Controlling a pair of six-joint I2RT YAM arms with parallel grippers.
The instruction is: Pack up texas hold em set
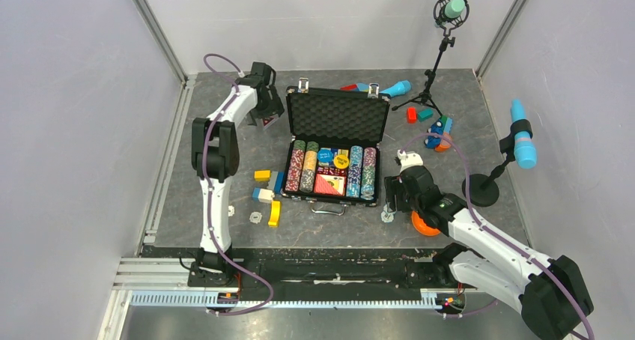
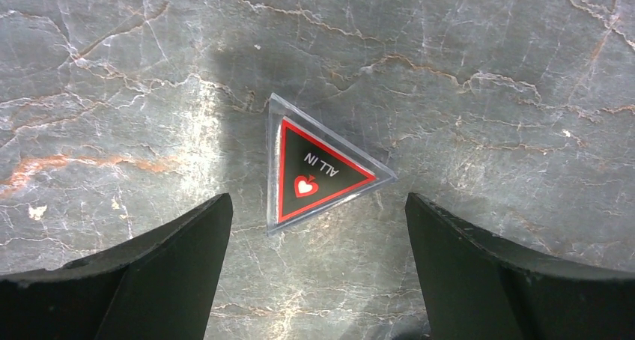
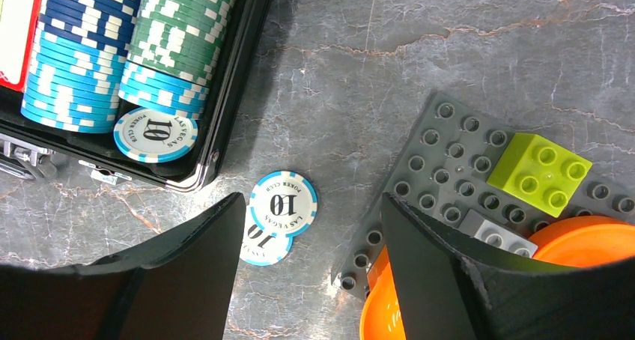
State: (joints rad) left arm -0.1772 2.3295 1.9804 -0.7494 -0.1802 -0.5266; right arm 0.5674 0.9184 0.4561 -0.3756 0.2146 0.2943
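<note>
"Since the lid (image 1: 338, 117) stands open, what shows inside the case (image 1: 285, 183)?"
"Egg-crate foam lines the lid. Below it, ribbed rows of poker chips (image 1: 356, 168) lie on edge and run near to far. The black case sits mid-table, long axis left to right, handle (image 1: 327, 208) toward the arms' bases."
"And the left gripper (image 2: 316, 205)?"
"Jaws spread wide, holding nothing — a clear plastic triangle token (image 2: 318, 168) lies flat on the marbled grey table (image 2: 487, 55) between its fingers (image 2: 150, 272). Black face, red border, 'ALL IN', one corner pointing right in the wrist view."
"The right gripper (image 3: 313, 205)?"
"Also open and empty, by the case's near right corner. Two round white-and-blue '10' chips (image 3: 283, 203) overlap on the table between its fingers — a studded grey baseplate (image 3: 449, 168) with a lime brick (image 3: 539, 171) lies beside."
</note>
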